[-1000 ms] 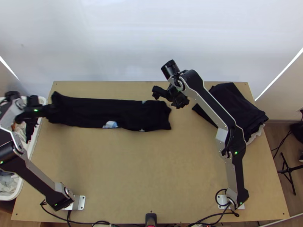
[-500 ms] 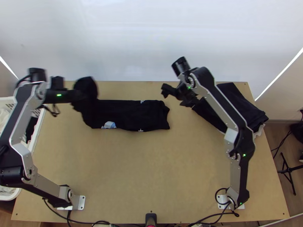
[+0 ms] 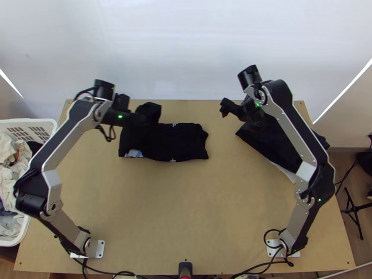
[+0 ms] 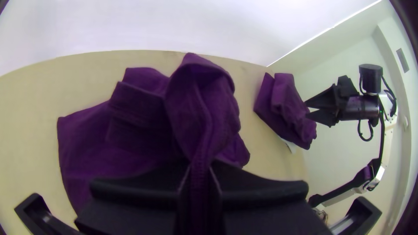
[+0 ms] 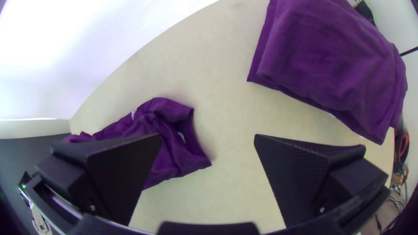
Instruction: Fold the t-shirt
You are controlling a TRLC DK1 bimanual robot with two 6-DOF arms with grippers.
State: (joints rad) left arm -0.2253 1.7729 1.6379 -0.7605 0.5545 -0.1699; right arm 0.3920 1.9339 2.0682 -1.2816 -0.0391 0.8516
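"What's biggest there?"

"A pale wall (image 3: 186,51) behind the light wooden table (image 3: 186,209), with a white basket (image 3: 44,122) holding clothes by its left edge."

"And on the wood?"

"A dark, folded pile (image 3: 274,144) at the right, then the dark t-shirt (image 3: 174,144), folded narrow, left of centre."

"Where's that against the fingers?"

"Its left part is raised and bunched, clenched between the 2 fingers of the left gripper (image 3: 145,121); the rest lies on the table. The right gripper (image 3: 237,119) is apart from it, near the pile, its 2 fingers spread wide."

"Smallest?"

"1 light-blue patch (image 3: 135,153), near edge."
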